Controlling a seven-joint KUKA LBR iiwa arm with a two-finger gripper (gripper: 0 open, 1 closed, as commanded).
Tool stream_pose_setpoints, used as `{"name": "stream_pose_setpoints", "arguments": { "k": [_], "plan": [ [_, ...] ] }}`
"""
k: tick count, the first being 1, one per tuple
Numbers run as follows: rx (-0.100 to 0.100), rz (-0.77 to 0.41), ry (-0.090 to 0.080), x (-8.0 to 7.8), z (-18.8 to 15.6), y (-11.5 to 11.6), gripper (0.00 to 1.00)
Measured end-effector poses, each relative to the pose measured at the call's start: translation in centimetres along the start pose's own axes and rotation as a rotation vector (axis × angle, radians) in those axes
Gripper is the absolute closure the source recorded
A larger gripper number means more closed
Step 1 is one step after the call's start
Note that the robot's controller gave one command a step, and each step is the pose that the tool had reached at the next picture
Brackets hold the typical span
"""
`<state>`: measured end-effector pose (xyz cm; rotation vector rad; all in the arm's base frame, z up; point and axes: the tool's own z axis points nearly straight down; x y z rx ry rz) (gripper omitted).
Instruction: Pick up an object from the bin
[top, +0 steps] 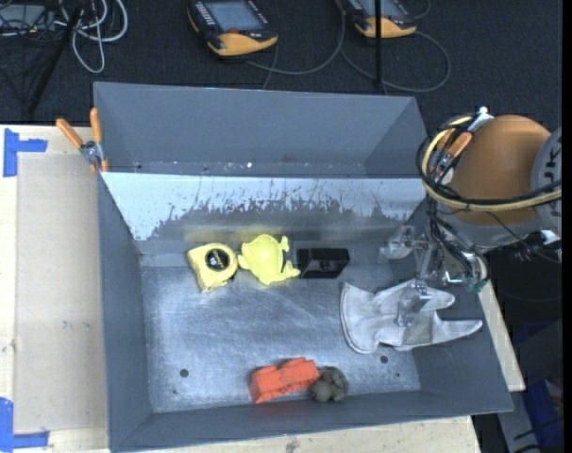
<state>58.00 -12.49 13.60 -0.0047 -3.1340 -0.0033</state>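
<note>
my claw [420,302] hangs over the crumpled white cloth [363,321] by the right wall of the bin [267,149]; whether it is apart or together i cannot tell. the cloth looks light, soft and floppy, so i'd pinch a raised fold.

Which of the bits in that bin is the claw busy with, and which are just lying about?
In the job: claw; white crumpled cloth beneath it.
Just lying about: yellow tape measure; yellow toy; small black block; orange toy; grey-brown lump.
</note>
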Motion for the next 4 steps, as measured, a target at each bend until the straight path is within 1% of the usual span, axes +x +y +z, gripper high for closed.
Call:
{"name": "stream_pose_setpoints", "arguments": {
  "k": [1, 2, 3, 4],
  "plan": [
    [0.002, -0.002, -0.007, -0.2, -0.5, 0.0, 0.00],
    [0.000, -0.195, -0.013, 9.6, 5.2, -3.1, 1.00],
    [0.001, -0.196, -0.013, 9.6, 5.2, -3.1, 1.00],
    [0.002, -0.230, -0.008, 8.4, -10.0, -1.6, 1.00]
  ]
}}
